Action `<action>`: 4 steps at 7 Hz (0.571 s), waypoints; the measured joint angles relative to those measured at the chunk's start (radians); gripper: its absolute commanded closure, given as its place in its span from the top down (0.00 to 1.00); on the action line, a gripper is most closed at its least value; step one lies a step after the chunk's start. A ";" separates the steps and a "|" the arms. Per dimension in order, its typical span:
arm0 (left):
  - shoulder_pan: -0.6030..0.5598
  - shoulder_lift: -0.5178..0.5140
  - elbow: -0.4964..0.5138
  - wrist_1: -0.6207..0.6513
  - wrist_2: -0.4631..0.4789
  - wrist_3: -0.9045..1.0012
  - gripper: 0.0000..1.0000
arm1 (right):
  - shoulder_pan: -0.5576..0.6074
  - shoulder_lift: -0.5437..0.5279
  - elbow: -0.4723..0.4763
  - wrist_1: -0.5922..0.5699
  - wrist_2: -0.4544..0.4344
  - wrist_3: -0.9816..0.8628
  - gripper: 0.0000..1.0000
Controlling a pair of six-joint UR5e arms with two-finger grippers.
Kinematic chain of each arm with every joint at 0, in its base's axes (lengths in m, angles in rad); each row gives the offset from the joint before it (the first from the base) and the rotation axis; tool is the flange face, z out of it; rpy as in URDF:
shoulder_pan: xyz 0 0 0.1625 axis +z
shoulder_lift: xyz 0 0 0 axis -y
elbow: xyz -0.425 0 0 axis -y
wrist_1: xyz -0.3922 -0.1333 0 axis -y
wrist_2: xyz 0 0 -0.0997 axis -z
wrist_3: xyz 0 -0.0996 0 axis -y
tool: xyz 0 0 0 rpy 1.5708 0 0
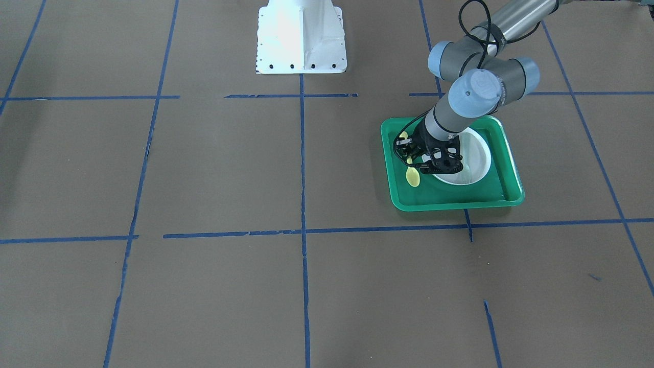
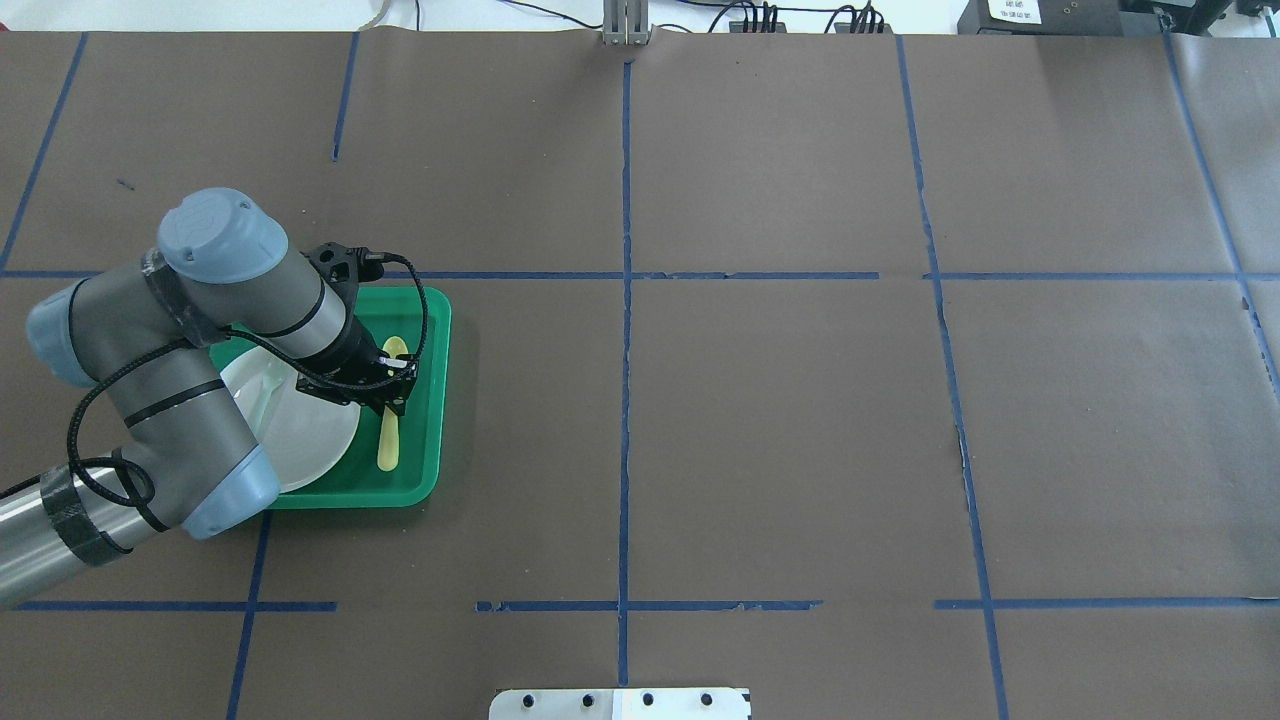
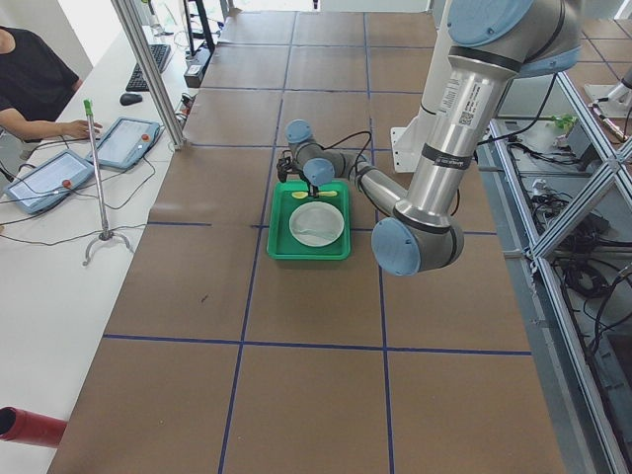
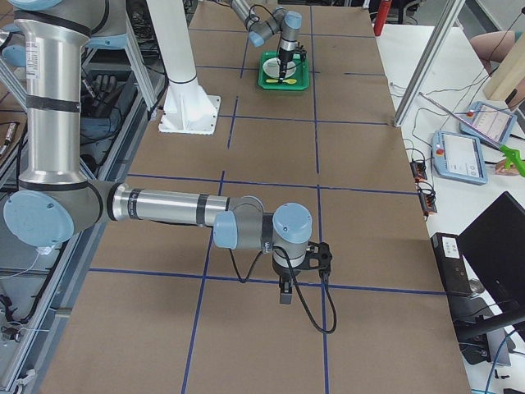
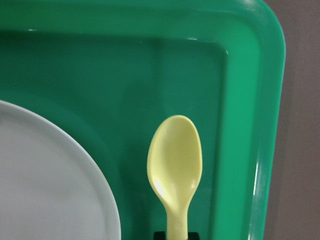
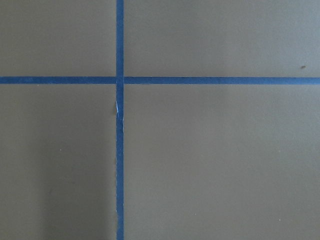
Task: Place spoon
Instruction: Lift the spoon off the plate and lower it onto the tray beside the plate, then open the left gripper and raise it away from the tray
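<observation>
My left pincer (image 2: pixel 391 398) is straddling the yellow spoon (image 5: pixel 175 160), seemingly resting in the green tray (image 5: pixel 240 100) already; whether I am gripping it, I cannot tell.

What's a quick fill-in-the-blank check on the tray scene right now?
1. The spoon lies inside the ____ tray.
2. The spoon lies beside the white ____, not on it.
3. The gripper above the spoon's handle belongs to the robot's ____ arm.
Missing words: green; plate; left.
</observation>
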 measured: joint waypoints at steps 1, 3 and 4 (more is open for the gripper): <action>-0.002 0.000 0.014 -0.040 0.000 0.000 0.82 | 0.000 0.000 0.000 0.000 0.000 0.000 1.00; -0.039 0.004 -0.012 -0.056 -0.002 0.008 0.84 | 0.000 0.001 0.000 0.000 0.000 0.000 1.00; -0.093 0.008 -0.055 -0.051 -0.009 0.011 0.84 | 0.000 0.001 0.000 0.000 0.000 0.000 1.00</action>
